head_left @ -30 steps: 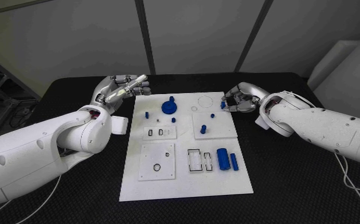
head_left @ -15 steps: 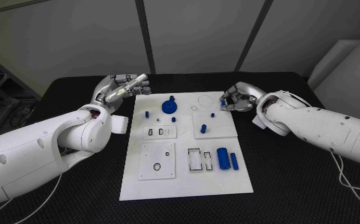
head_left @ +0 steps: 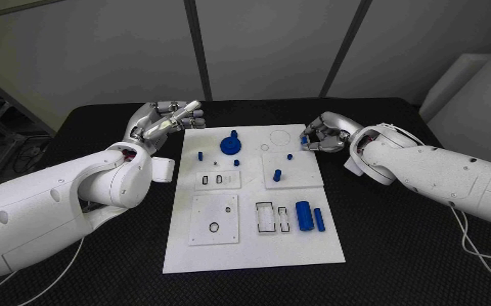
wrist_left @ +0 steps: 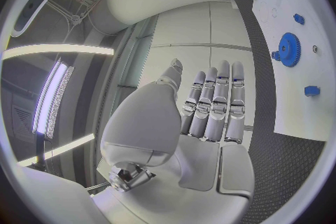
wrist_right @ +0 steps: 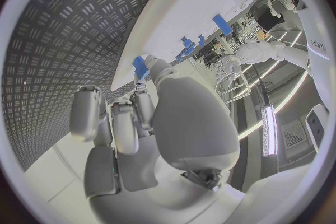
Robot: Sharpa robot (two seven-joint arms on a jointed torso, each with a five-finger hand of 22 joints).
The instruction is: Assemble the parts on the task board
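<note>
The white task board (head_left: 256, 256) lies in the middle of the table. On it are a blue gear (head_left: 231, 146), a peg (head_left: 277, 175), a cylinder (head_left: 304, 215) and a bar (head_left: 319, 220). My right hand (head_left: 326, 135) is at the board's far right corner, fingers curled, pinching a small blue part (head_left: 304, 140). The right wrist view shows that part (wrist_right: 140, 66) at the fingertips, against the board's (wrist_right: 196, 5) edge. My left hand (head_left: 164, 121) hovers by the far left corner with straight fingers and holds nothing. The left wrist view shows this hand (wrist_left: 210, 117) and the gear (wrist_left: 288, 46).
Two small blue pieces (head_left: 201, 156) (head_left: 236, 164) stand near the gear. Raised white plates with slots (head_left: 216, 179) and a ring (head_left: 214, 228) sit on the board's left half. Black patterned table (head_left: 409, 249) surrounds the board.
My right hand has shifted a little to the left, toward the board's far right corner, with the small blue part at its fingertips. The left hand has stayed put.
</note>
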